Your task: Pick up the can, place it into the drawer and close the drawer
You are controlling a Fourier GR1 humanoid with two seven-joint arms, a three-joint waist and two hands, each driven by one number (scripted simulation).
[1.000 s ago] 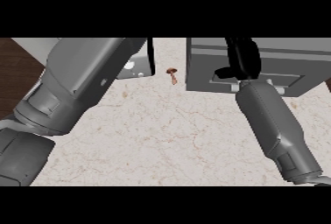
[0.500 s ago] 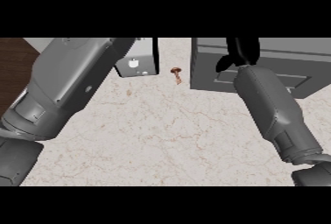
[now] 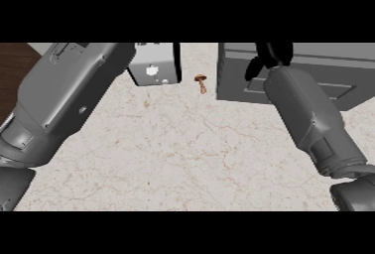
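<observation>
The counter [image 3: 183, 158] is pale cream, marbled with thin reddish-brown veins; a dark brown wooden strip [image 3: 15, 64] shows beside it. The left forearm [image 3: 66, 99] and right forearm [image 3: 307, 114] are mid grey, the drawer [image 3: 330, 64] darker grey, the right hand [image 3: 267, 57] black, a tiny object [image 3: 201, 83] rust-brown.

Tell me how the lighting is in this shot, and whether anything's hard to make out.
Head view: light is even, no glare on the counter; the black right hand merges with the dark grey drawer unit, so its shape is unclear; the left forearm hides the upper left.
</observation>
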